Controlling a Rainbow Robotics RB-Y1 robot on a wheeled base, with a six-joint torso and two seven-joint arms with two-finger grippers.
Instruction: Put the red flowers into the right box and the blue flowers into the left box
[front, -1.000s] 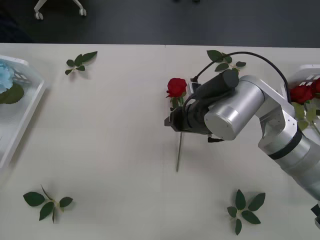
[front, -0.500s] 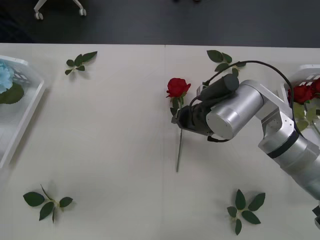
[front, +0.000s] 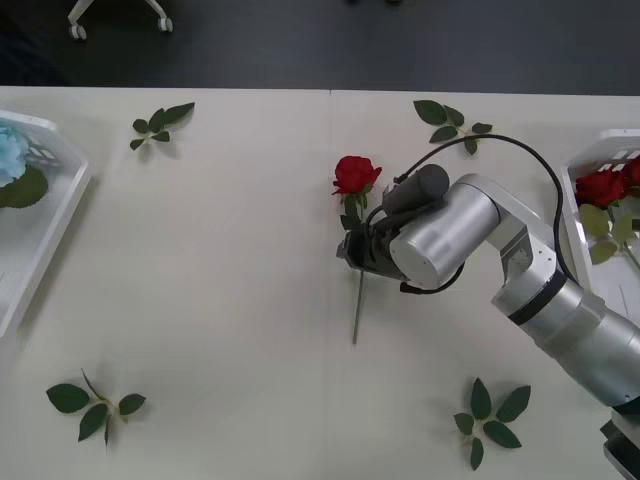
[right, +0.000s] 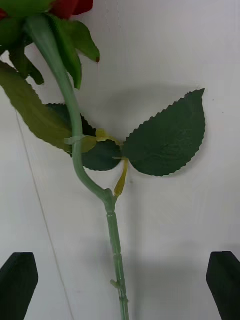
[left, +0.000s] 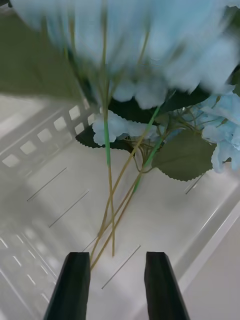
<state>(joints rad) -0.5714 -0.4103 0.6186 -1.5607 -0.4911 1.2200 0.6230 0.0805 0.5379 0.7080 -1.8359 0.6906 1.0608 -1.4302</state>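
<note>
A red flower (front: 353, 175) lies mid-table, its thin stem (front: 357, 305) running toward me. My right gripper (front: 352, 250) sits low over that stem, just below the leaves. In the right wrist view its black fingers (right: 19, 282) stand wide open, one on each side of the stem (right: 115, 247). More red flowers (front: 603, 187) lie in the right box (front: 590, 155). The left box (front: 55, 215) holds a blue flower (front: 10, 150). My left gripper (left: 117, 290) hovers over the box's floor (left: 45, 135), open, with blue flowers (left: 150, 60) and their stems just beyond its fingertips.
Loose green leaf sprigs lie at the back left (front: 160, 123), back right (front: 450, 120), front left (front: 95, 405) and front right (front: 490, 420). The table's far edge meets a dark floor.
My right forearm has swung left and lower, bringing the gripper closer onto the rose's stem. The rose has not moved.
</note>
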